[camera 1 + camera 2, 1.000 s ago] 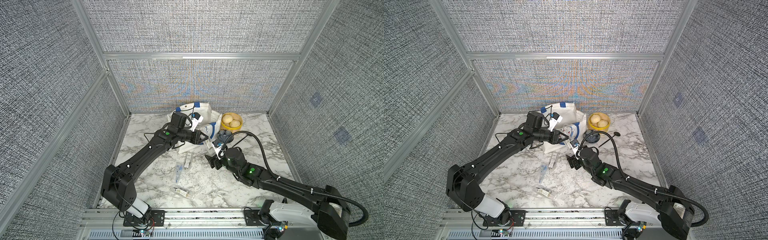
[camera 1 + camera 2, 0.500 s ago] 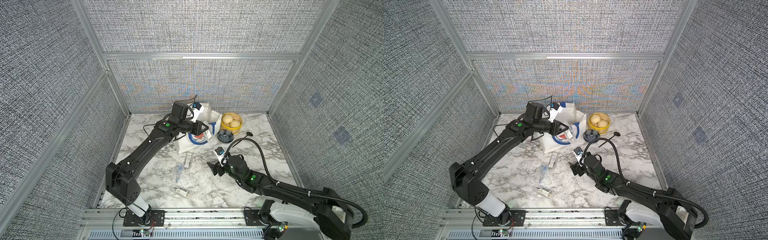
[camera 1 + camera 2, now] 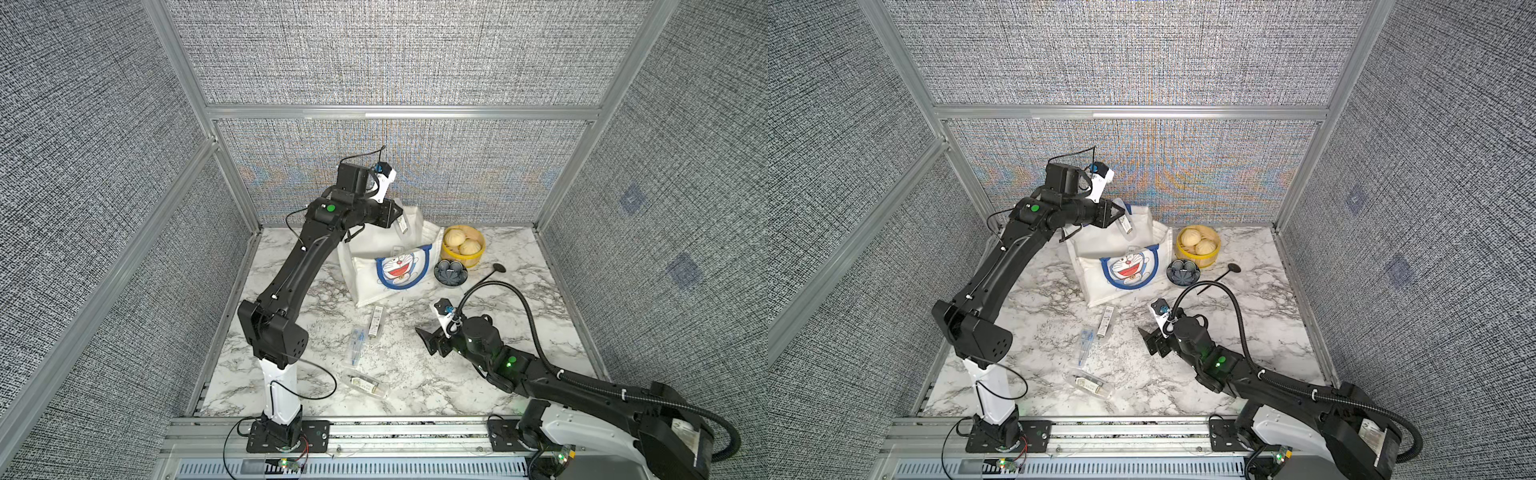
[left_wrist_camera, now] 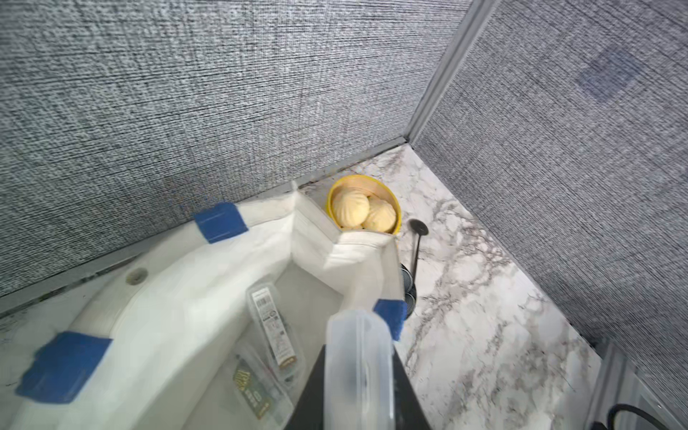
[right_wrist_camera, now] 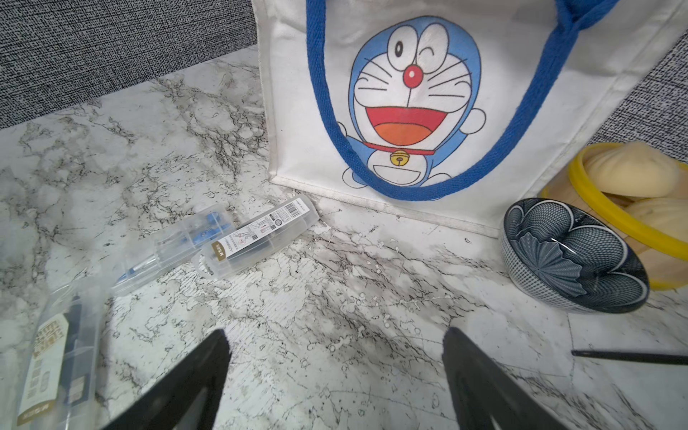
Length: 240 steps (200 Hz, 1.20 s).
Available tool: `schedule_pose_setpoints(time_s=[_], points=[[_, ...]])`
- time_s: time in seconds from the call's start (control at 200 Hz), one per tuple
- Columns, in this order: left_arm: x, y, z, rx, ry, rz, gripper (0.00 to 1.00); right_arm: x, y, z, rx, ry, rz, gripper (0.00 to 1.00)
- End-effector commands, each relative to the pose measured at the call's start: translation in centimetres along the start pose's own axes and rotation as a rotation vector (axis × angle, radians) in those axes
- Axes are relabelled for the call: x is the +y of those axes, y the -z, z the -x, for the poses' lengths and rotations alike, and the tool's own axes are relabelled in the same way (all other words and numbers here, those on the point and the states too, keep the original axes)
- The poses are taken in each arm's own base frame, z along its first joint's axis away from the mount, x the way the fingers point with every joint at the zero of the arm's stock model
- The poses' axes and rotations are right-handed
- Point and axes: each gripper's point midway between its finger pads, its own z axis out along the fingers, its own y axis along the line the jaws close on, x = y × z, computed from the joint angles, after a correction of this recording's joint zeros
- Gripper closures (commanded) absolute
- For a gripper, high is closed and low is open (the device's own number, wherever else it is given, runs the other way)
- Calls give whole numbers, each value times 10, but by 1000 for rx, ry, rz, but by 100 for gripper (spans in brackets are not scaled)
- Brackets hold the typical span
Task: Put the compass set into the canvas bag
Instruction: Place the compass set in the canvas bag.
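Observation:
The off-white canvas bag with the blue cartoon cat stands open at the back of the marble table. My left gripper hangs over its mouth, shut on a clear plastic compass set case. Two similar cases lie inside the bag. Three more compass set cases lie on the table in front of the bag. My right gripper is open and holds nothing, low over bare marble to the right of them.
A yellow steamer basket with buns sits right of the bag, against the back wall. A dark patterned bowl and a black spoon lie in front of it. Grey fabric walls close in the back and both sides.
My left gripper rose with the case from the bag's front to above its mouth. My right gripper drew back from the bag toward the table's front.

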Motion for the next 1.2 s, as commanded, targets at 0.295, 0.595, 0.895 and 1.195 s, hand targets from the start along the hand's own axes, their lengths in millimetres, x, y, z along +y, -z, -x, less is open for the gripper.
schedule_pose_setpoints(time_s=[0.295,0.595,0.895,1.195], points=[[70,-64,-26,20,-11,151,91,7,-3,9,-14,-15,36,12],[84,-104,-84,188,-14,155,91,8,-5,7,-3,-15,36,12],[89,-125,-128,313,-20,158,90,8,-8,5,12,-14,35,12],[90,-122,-137,352,-12,162,73,9,-9,5,17,-9,38,12]])
